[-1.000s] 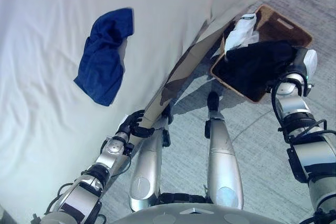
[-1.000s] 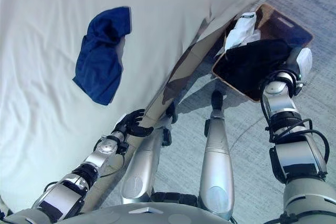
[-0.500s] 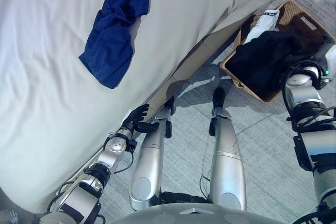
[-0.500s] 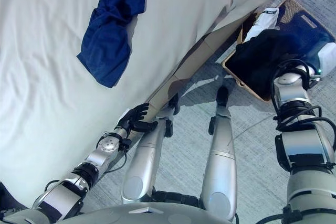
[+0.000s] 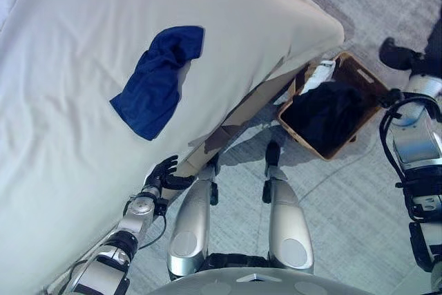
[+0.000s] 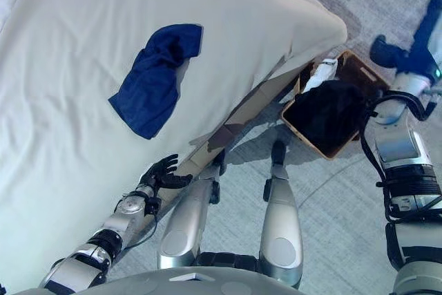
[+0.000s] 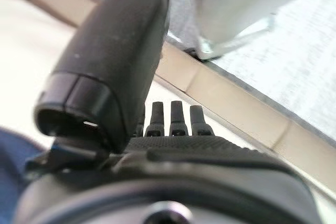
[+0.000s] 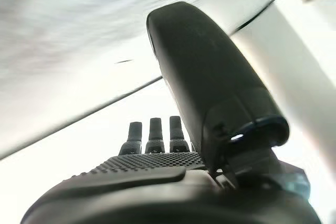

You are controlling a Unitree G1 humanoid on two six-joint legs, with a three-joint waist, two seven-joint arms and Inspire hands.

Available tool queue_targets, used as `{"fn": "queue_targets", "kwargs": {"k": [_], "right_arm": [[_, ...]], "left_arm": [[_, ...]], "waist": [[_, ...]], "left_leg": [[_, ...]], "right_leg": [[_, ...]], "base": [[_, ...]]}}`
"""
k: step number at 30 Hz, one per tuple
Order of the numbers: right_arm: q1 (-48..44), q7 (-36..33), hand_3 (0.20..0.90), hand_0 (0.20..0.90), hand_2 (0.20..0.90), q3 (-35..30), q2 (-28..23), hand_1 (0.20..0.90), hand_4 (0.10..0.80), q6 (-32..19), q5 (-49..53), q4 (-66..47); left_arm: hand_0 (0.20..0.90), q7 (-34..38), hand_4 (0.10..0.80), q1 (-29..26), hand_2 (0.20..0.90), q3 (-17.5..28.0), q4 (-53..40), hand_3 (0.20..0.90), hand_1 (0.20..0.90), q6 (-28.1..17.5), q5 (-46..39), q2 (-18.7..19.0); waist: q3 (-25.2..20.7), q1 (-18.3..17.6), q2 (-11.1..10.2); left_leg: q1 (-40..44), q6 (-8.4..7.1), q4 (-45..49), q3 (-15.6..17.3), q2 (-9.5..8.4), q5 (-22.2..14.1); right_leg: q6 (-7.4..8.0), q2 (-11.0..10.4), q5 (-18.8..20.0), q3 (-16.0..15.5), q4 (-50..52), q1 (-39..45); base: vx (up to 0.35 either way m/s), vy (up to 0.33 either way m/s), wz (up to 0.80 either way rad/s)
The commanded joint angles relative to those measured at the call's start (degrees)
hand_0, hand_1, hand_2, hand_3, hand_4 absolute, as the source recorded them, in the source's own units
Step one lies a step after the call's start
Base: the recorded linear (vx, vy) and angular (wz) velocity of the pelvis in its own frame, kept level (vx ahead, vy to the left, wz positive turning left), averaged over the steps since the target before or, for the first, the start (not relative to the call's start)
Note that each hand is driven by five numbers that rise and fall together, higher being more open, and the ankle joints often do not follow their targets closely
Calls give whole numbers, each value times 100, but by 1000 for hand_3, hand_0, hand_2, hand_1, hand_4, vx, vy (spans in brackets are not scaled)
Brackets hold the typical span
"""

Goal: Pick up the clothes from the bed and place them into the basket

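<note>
A blue garment (image 5: 157,81) lies crumpled on the white bed (image 5: 76,25). A brown wicker basket (image 5: 304,135) stands on the floor by the bed's corner, with black clothing (image 5: 323,112) and a white item (image 5: 318,74) inside it. My right hand (image 6: 397,54) is raised beyond the basket's far side, open and empty, its fingers (image 8: 150,132) straight. My left hand (image 5: 162,174) hangs by the bed's near edge, open and empty, its fingers (image 7: 177,116) straight.
The bed's tan frame (image 5: 238,112) runs along under the sheet between my left hand and the basket. Grey carpet (image 5: 345,212) covers the floor around the basket.
The camera has shifted. My right hand has lifted up and away from the black clothing, which stays in the basket. My left hand stays by the bed's edge.
</note>
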Motion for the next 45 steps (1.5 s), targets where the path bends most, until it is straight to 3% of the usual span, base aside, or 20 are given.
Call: {"fn": "queue_targets", "kwargs": {"k": [1,7,13,14,20,26,27,30,34,36,38,42,45], "right_arm": [[-700,551,900,900,900,471,-234,900,800,-546,-593,-480],[-2302,1756,900,900,900,1963,79,900,800,-120,-796,634],[-3860,2044,900,900,900,3170,757,900,800,414,-1216,2426],[-4077,1954,900,900,900,3351,913,900,800,536,-1258,2758],[-4575,1804,900,900,900,3539,1302,900,800,896,-1191,3865],[-4849,2415,900,900,900,3778,1510,900,800,1527,-1695,4949],[-4854,2434,900,900,900,3780,1512,900,800,1531,-1718,4962],[-4991,3421,900,900,900,4001,1556,900,800,2203,-1585,5409],[-4971,3684,900,900,900,3941,1568,900,800,2199,-1127,5696],[-4966,3777,200,300,300,3919,1593,300,100,2064,-774,5744],[-4948,3478,200,300,300,3860,1619,300,100,1842,-368,5676],[-4918,2170,200,300,300,3622,1707,300,100,1011,-115,5224],[-4871,1266,200,300,300,3432,1618,300,100,569,3,4233]], "left_arm": [[900,-65,800,533,900,106,297,900,900,-52,25,333],[900,-213,800,447,900,37,323,900,900,128,-86,647],[900,-391,800,261,900,-137,250,900,900,98,-291,892],[900,-393,800,304,900,-141,203,900,900,18,-354,894],[900,-480,800,505,900,-160,170,900,900,-214,-457,768],[900,-623,800,815,900,-13,127,900,900,-438,-539,829],[900,-631,800,821,900,-7,124,900,900,-441,-534,833],[900,-777,800,1010,900,94,12,900,900,-627,-523,930],[900,-878,800,1098,900,86,-134,900,900,-733,-512,1008],[900,-917,800,1146,900,69,-216,900,900,-802,-436,1060],[900,-877,800,1143,900,25,-284,900,900,-795,-458,1089],[900,-721,800,1149,900,-13,-227,900,900,-860,-450,1071],[900,-482,800,1166,900,32,-192,900,900,-824,-418,970]], "waist": [[-602,472,-613],[-545,1188,-780],[-287,1963,-663],[-225,2142,-626],[-221,2584,-440],[-221,2955,-338],[-221,2960,-339],[-221,3120,-386],[-221,3205,-421],[-221,3229,-448],[-221,3203,-474],[-221,3056,-590],[-221,2834,-772]], "left_leg": [[-22,252,273,3,-369,-454],[-147,321,492,-412,-492,-502],[-670,325,635,-822,-654,-349],[-730,310,645,-907,-666,-447],[-1290,276,717,-1085,-771,-295],[-1936,257,964,-1163,-785,-228],[-1949,257,969,-1166,-784,-227],[-2177,248,897,-1301,-729,-135],[-2288,237,787,-1433,-703,-51],[-2313,227,764,-1488,-693,-54],[-2309,230,756,-1521,-686,-65],[-2208,218,819,-1513,-615,-186],[-1955,194,784,-1427,-489,-310]], "right_leg": [[92,-58,-209,-341,152,231],[108,-212,-276,-816,240,509],[78,-426,-380,-1316,548,379],[118,-458,-550,-1347,694,347],[131,-665,-667,-1723,982,25],[195,-846,-757,-2075,1541,-417],[197,-848,-757,-2081,1555,-429],[237,-787,-784,-2242,1644,-572],[257,-720,-782,-2357,1625,-659],[278,-687,-762,-2413,1580,-690],[291,-643,-744,-2407,1528,-719],[298,-519,-696,-2259,1420,-747],[273,-376,-658,-2009,1161,-605]], "base": [[86,12,45],[66,-5,44],[9,0,59],[46,32,59],[-18,78,39],[-10,45,28],[20,-38,13],[9,-72,14],[12,-83,14],[17,-91,6],[-5,-62,5],[-21,-35,-7],[-49,-23,-30]]}}
